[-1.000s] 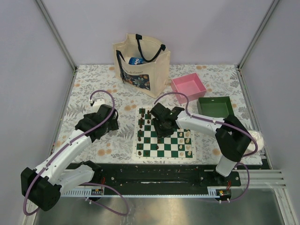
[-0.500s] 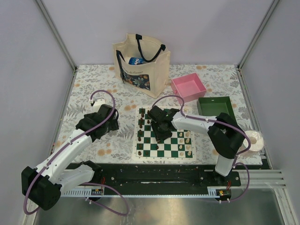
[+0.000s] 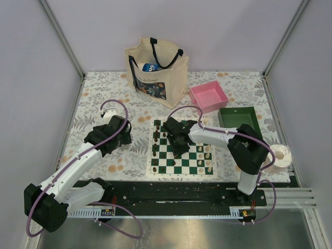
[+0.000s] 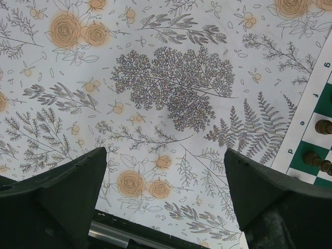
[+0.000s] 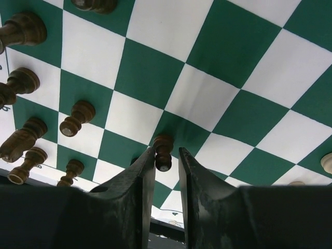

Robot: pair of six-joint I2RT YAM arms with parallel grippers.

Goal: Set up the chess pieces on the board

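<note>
Right gripper (image 5: 167,152) straddles a dark pawn (image 5: 163,144) on the board (image 5: 218,52). I can't tell if it's pinched. Next I close fully, then lift straight.

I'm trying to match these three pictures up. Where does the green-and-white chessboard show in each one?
Top external: the board lies flat near the middle of the picture.
Left wrist: only a strip of the board shows, at the right edge.
Right wrist: the board fills nearly the whole picture.
Shared landmark: the dark pieces lined up along one side of it, seen in all three views.
</note>
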